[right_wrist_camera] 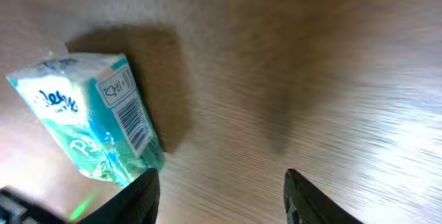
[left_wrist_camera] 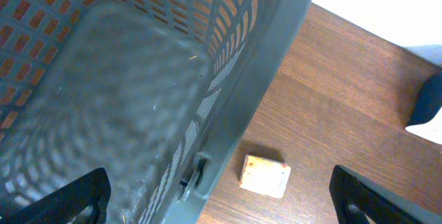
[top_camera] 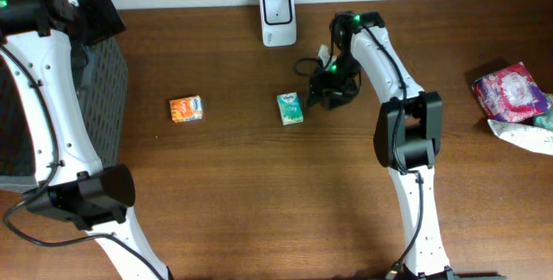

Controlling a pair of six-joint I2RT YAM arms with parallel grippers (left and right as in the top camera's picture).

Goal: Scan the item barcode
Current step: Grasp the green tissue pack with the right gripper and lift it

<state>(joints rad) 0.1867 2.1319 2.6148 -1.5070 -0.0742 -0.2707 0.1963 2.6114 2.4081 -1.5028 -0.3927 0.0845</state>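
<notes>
Now: the wooden table (top_camera: 259,194) fills the overhead view. The grey mesh basket (top_camera: 108,98) stands at its left edge, and the left wrist view looks down over the basket's rim and wall. My left gripper (left_wrist_camera: 221,207) hangs above that rim with its jaws spread wide and nothing between them; only the two dark fingertips (left_wrist_camera: 72,196) show in the lower corners of that view. My right gripper (top_camera: 333,85) is low over the table right of centre, towards the far side. Its jaws stand partly apart, with bare wood between the fingers (right_wrist_camera: 141,196), so it grips nothing. A pink patterned packet (top_camera: 511,90) lies at the right edge, touching a white-and-teal item (top_camera: 527,133) that the frame cuts off. The white scanner (top_camera: 278,18) stands at the far edge, near centre. The green tissue pack (top_camera: 290,108) lies on the table just left of my right gripper, nearer than the scanner and apart from it. In the right wrist view the pack sits left of the finger gap, outside it, with its lower corner close to one finger; I cannot tell whether they touch. An orange packet (top_camera: 186,109) lies flat between basket and tissue pack, apart from both. The barcode (right_wrist_camera: 135,128) shows on a white label on the pack's narrow face, turned towards my wrist camera.
</notes>
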